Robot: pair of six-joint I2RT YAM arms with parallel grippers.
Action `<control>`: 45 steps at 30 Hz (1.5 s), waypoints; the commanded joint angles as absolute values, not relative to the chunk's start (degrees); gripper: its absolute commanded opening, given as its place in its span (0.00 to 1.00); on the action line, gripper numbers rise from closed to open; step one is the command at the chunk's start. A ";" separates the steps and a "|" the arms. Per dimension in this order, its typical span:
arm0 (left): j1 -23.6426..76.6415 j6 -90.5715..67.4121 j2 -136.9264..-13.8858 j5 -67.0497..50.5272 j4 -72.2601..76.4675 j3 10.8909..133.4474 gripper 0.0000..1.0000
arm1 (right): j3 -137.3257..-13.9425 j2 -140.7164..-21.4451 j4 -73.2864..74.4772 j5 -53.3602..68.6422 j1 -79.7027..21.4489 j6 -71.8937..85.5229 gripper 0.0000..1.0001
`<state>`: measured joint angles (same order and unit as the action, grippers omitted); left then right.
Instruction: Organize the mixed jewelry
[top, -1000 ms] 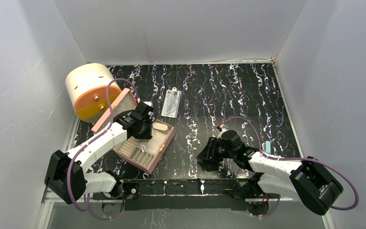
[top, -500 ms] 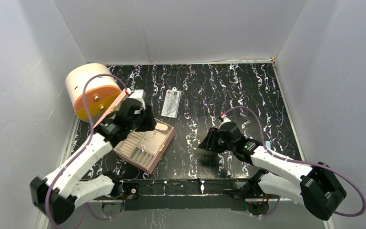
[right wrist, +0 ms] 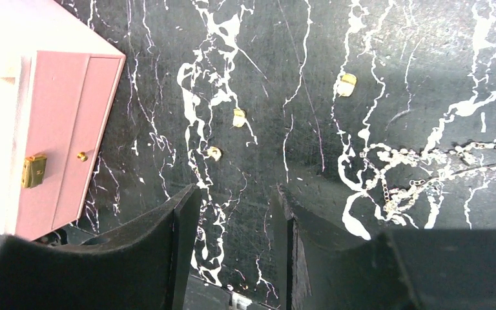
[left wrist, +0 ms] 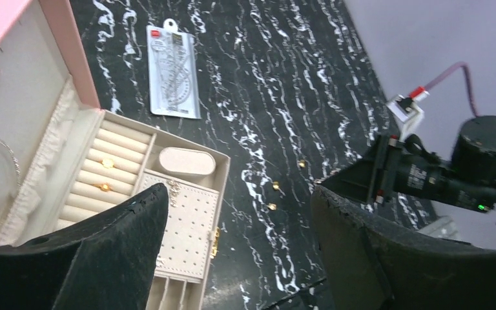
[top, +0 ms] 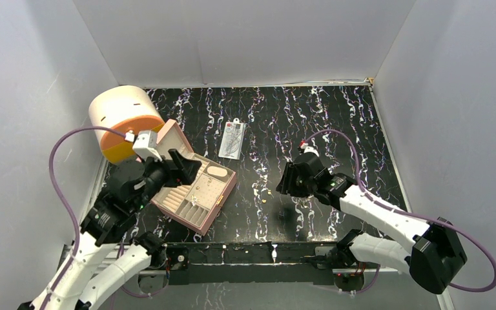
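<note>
The pink box (top: 199,194) lies open, its cream trays showing in the left wrist view. Two gold rings (left wrist: 106,164) sit in its ring rolls and a small chain piece (left wrist: 173,188) lies on the perforated panel. Three gold studs (left wrist: 275,186) lie on the black marbled table between box and right arm; they also show as the studs (right wrist: 239,117) in the right wrist view. A thin chain (right wrist: 426,166) lies tangled to their right. My left gripper (top: 179,166) hangs wide open above the box, nothing in it. My right gripper (right wrist: 236,194) stands open and empty, just short of the studs.
A clear flat packet with a white card (top: 232,140) lies behind the box. A cream and orange cylinder (top: 121,121) stands at the back left, next to the box's raised lid (top: 168,139). White walls close in three sides.
My left arm has lifted up and back from the box's trays and its jaws have opened wide. My right gripper has shifted slightly away from the table's near edge and opened a little more.
</note>
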<state>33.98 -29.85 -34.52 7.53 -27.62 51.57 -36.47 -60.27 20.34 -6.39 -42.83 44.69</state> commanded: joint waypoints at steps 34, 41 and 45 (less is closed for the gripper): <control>34.16 -34.51 -32.59 -3.80 -8.99 35.98 0.76 | -53.12 -86.15 26.06 -11.80 -57.47 45.14 0.44; 34.18 -33.79 -38.08 -3.27 -5.37 35.03 0.76 | -57.23 -90.79 29.30 -16.58 -57.44 43.78 0.31; 34.18 -33.73 -39.43 -3.32 -4.97 34.70 0.75 | -58.25 -93.35 29.40 -16.72 -57.48 42.45 0.31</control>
<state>33.98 -34.74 -39.05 -4.25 -8.19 34.52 -55.18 -91.68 28.60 -14.66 -57.45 44.18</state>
